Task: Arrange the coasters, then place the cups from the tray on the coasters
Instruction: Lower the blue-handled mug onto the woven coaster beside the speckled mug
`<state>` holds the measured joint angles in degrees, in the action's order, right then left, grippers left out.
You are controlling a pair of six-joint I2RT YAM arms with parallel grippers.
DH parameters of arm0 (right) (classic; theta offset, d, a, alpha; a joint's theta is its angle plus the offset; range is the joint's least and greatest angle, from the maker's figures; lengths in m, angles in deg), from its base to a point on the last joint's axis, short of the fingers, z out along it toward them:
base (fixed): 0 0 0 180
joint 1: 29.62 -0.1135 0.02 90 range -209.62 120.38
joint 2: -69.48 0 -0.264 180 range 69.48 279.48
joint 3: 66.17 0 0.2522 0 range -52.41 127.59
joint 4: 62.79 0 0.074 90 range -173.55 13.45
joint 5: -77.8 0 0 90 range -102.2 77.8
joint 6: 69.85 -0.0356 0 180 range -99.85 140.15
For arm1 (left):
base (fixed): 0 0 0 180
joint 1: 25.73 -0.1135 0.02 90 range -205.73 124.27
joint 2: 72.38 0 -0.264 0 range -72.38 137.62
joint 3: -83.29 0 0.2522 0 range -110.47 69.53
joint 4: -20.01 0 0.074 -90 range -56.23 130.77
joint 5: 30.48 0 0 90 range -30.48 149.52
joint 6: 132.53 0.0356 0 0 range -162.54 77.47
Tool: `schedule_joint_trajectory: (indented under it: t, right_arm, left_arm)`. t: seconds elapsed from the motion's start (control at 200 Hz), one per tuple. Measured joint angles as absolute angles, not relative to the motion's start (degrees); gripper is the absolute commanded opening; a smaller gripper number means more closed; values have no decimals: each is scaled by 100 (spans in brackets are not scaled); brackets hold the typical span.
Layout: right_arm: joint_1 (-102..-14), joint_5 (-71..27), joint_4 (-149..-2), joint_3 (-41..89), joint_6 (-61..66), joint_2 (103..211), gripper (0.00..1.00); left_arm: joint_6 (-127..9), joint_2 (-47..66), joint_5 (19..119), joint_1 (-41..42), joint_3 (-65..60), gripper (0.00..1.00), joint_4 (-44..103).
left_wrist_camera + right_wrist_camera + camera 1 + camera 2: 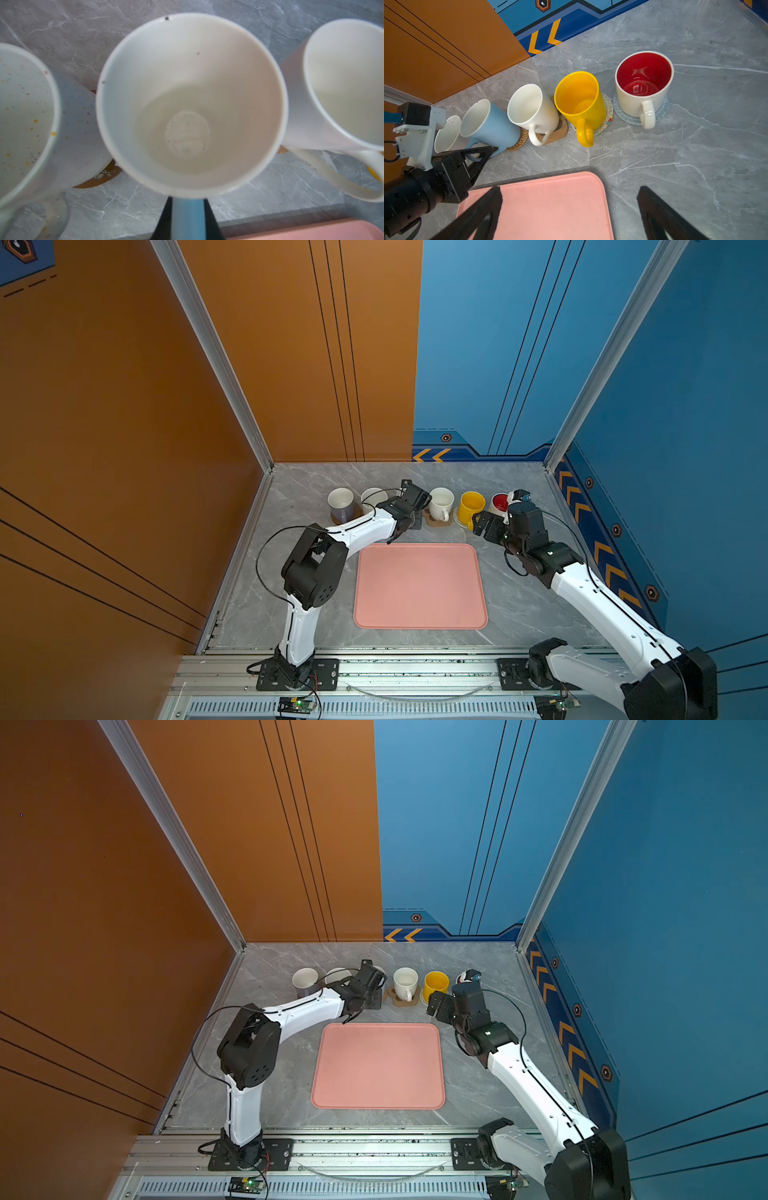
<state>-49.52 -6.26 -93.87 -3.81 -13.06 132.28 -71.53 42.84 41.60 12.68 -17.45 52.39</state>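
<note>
A grey marbled tabletop (519,605) met orange and blue walls (291,364). The left gripper (489,151) pinched the handle of the glossy blue mug (492,124); the right gripper (570,190) gaped.

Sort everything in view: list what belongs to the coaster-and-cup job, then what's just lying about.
Job: pink tray; lilac mug, speckled mug, light blue mug with left gripper shut on its handle, plain white mug, yellow mug, red-lined mug; brown disc coaster, rattan coaster, paw-shaped cork coaster, white woven coaster, pale-blue woven coaster.

Bystanders, fixtures only: marble tabletop, wall panels, aluminium rail.
</note>
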Motion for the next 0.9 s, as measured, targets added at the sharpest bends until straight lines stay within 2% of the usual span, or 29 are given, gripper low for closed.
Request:
schedule_joint_trajectory:
  t: [0.896]
  right_arm:
    - [-4948, -650, -9387, -381, -1306, 13314, 100]
  left_arm:
    - [-7142, 4295, 4080, 1202, -1445, 0, 4732]
